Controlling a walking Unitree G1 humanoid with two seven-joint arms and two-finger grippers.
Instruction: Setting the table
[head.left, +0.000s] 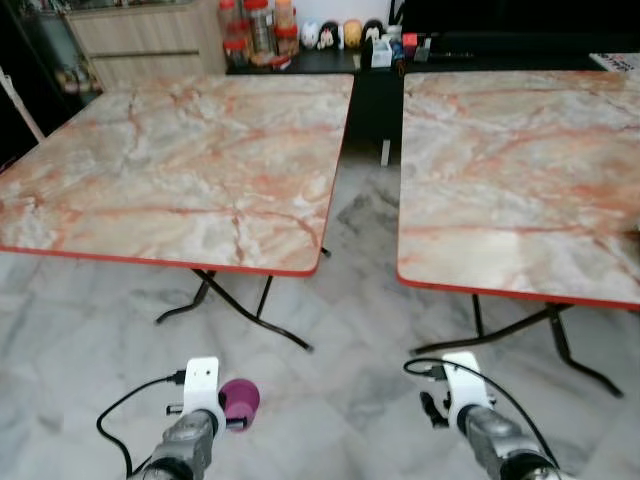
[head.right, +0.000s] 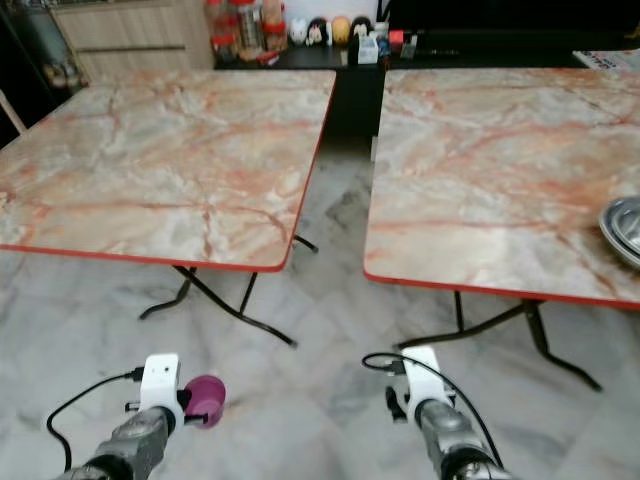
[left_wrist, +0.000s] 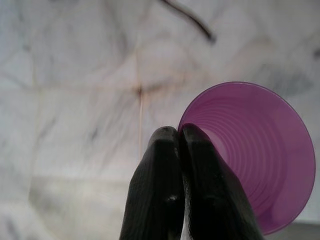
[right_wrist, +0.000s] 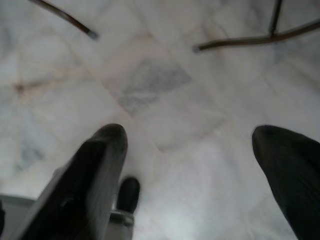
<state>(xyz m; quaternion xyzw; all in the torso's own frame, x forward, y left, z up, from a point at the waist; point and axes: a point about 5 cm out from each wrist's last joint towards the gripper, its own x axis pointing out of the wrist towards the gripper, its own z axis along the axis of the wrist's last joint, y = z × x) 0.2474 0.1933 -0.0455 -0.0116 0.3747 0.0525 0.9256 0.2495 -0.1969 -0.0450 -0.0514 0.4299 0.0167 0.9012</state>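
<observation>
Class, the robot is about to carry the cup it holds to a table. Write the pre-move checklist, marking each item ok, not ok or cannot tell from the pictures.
1. Cup gripped: the left gripper has its fingers closed on the rim of the purple cup. Ok.
2. Cup upright: it points sideways in the head views. Not ok for setting down yet.
3. Right gripper free: fingers apart over the floor, nothing between them. Ok.
4. Landing spot: the left table shows bare marble top. Ok.
5. Right table: a metal dish sits at its far right edge; the rest is bare. Ok.
6. Cup contents: inside looks empty. Ok.
</observation>
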